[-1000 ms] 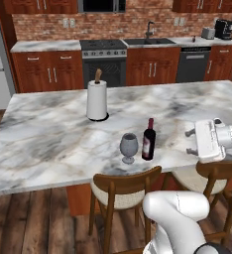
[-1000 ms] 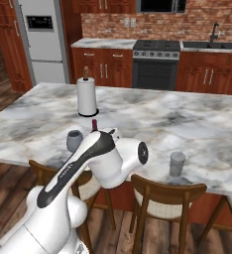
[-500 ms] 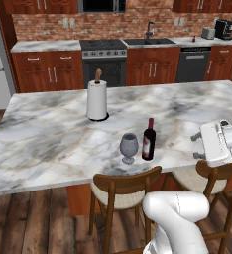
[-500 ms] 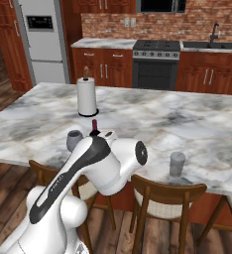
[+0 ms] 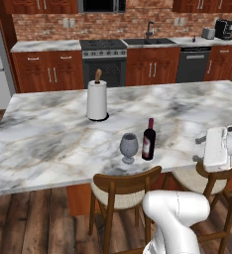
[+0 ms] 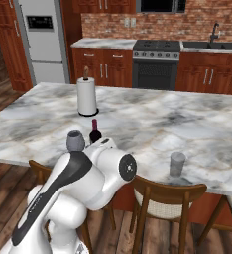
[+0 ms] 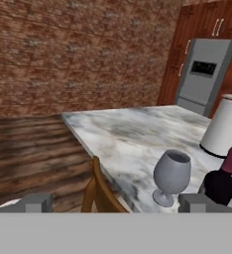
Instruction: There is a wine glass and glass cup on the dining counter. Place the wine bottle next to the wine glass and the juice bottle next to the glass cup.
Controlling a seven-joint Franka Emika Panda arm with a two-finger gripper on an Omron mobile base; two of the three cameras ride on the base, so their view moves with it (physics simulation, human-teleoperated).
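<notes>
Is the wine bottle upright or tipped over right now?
Upright: the wine bottle stands on its base on the dining counter, neck up, beside the wine glass.

My hand [image 5: 218,149] has drifted further right along the near edge of the dining counter [image 5: 48,144] — a second ago it sat closer to the wine bottle [image 5: 148,139], and now it is well apart from it. From the right base camera, my arm has swung lower and more to the left — the wine glass [image 6: 75,141] now shows above my elbow.
</notes>
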